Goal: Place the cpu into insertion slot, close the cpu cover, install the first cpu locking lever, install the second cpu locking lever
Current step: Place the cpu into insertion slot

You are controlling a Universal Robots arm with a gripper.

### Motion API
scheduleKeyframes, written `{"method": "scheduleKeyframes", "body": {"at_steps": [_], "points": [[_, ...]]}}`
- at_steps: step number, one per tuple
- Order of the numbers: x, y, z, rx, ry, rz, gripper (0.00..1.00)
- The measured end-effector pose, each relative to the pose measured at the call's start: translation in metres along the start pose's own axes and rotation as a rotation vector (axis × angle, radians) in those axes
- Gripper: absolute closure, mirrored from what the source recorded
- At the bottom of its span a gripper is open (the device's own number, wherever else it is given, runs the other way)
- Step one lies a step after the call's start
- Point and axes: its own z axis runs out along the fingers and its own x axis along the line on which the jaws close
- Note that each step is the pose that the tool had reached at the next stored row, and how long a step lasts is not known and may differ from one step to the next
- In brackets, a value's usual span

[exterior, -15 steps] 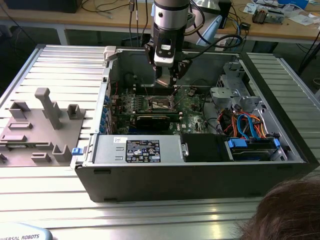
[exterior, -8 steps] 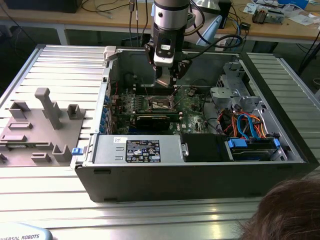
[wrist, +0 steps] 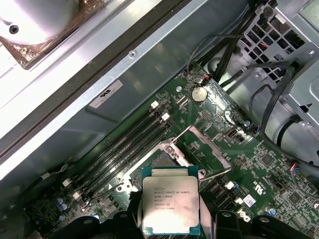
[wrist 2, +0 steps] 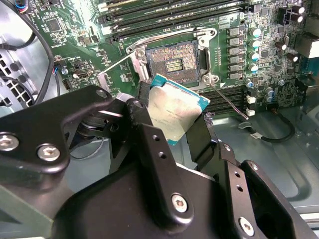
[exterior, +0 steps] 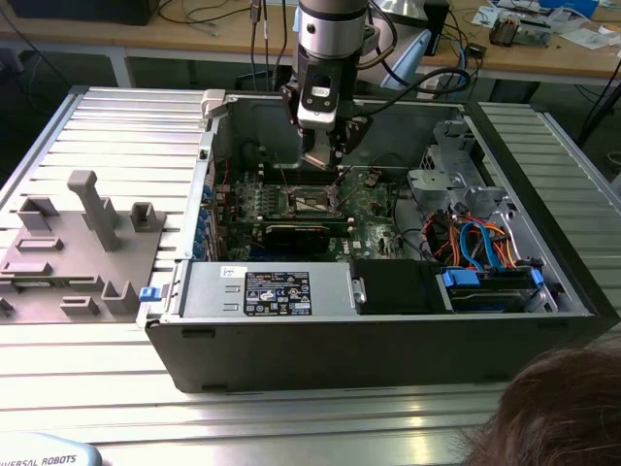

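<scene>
- The gripper [wrist 2: 170, 122] is closed on the cpu [wrist 2: 179, 107]. Its two black fingers [wrist 2: 199, 139] press on two opposite edges of the chip.
- The cpu is up in the air, not in the slot [wrist 2: 172, 62]. It hangs over the green board [wrist 2: 75, 30], near the slot. In the second wrist view it looks tilted.
- In the first wrist view the cpu [wrist: 170, 201] is in front of the slot. Its grey metal top faces the camera.
- The slot is open. Its dark middle with a gold patch is bare, and a shiny rim goes around it.
- In the exterior view the gripper [exterior: 325, 155] is low inside the case [exterior: 388, 340], right over the board.
- I think the cpu is light. It is a thin, flat, stiff square, so it will not bend or flop.
- The metal top looks smooth. It may slip if the squeeze is weak.
- I think the edges are the right place to hold it, as the fingers do now. The under side should not be touched or bumped.
- The slot is likely easy to hurt too. The chip wants to go in flat and soft, not pushed hard or dropped at a slant.
- This hold leaves the top and the under side of the chip free, which looks good for setting it down.
</scene>
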Motion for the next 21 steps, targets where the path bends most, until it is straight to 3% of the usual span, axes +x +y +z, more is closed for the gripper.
{"method": "scheduleKeyframes", "body": {"at_steps": [21], "points": [[0.0, 0.0, 0.0002, -0.0005, -0.0023, 0.026, 0.46]]}}
